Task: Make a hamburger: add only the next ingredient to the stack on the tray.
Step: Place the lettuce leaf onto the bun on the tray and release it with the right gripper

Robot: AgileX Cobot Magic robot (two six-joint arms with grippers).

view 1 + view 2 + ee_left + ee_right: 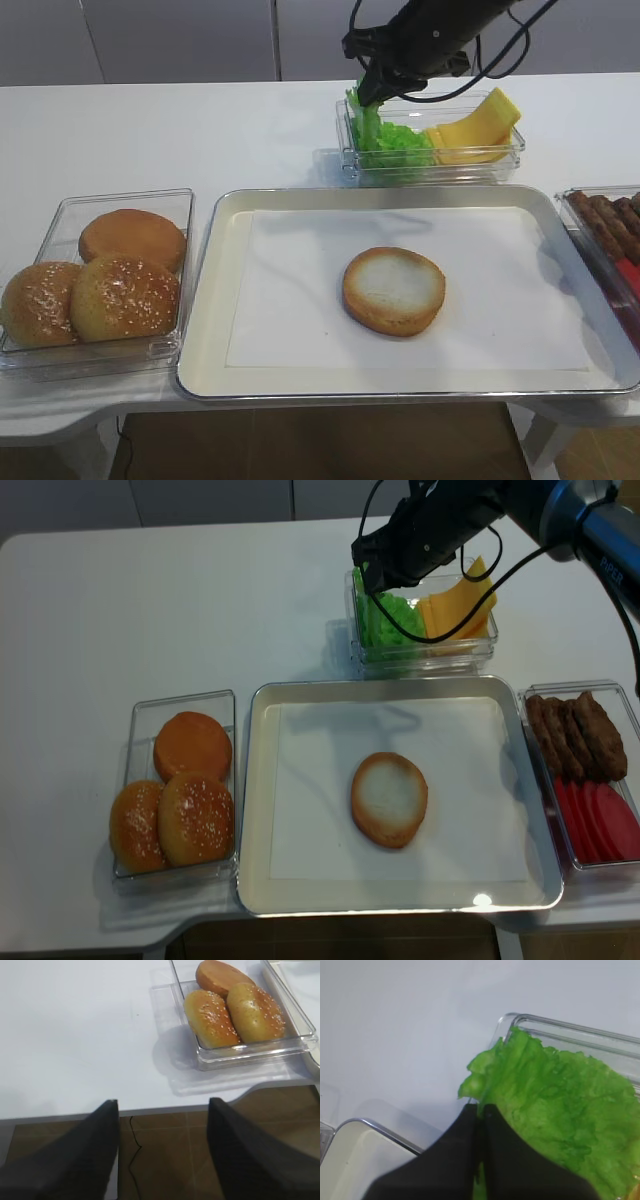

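R gripper [482,1110] pinched tight on frilly edge of green lettuce leaf [560,1125], leaf still in clear plastic box [430,160] behind tray w/ yellow cheese slices [475,130]. Round bottom bun [394,290], pale cut face, sits on paper-lined metal-rim tray [210,330]. L gripper [162,1155] jaws spread wide, empty.

Bright, even overhead light; soft shadows fall beside the clear box of buns [240,1020] on the tabletop [150,130]. A glare spot marks the tray [482,901] rim. Close wrist views blur slightly.
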